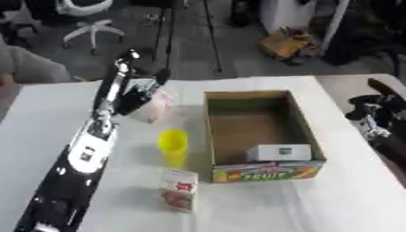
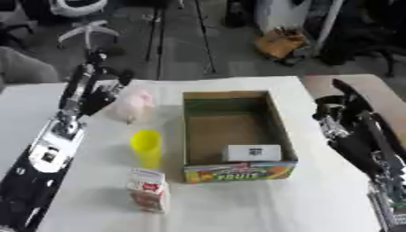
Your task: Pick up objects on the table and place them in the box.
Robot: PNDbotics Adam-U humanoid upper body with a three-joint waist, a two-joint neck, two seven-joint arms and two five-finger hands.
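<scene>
1. We see a white table [image 1: 333, 199] that takes up most of both views, with everything on it within reach of our arms.
2. The box [image 2: 194, 131], open-topped brown cardboard with a printed fruit panel on its near wall, stands right of centre. A small white block [image 2: 253, 152] already lies inside, against the near wall.
3. Our left arm runs up the table's left side. The left hand [image 2: 97, 97] sits at the far left, open, and next to it in our views is a pale pink packet [image 2: 133, 105]. Its fingers are not curled round the packet, but we cannot tell whether they are resting against it or clear of it.
4. Our right hand [image 2: 331, 118] hangs off the table's right edge, apart from every object. Its dark shape does not show us how the fingers are set.
5. The pink packet looks soft and light, likely crinkly wrap. We judge it best taken across its middle, since the ends could fold and slip.
6. A yellow cup [image 1: 173, 146] stands upright just left of the box. It is probably light, stiff plastic with a smooth, tapering wall, and easy to tip, so we would hold it round the body.
7. A small red-and-white carton [image 1: 177, 189] stands near the front, rigid and flat-sided. We would grip its opposite faces.
</scene>
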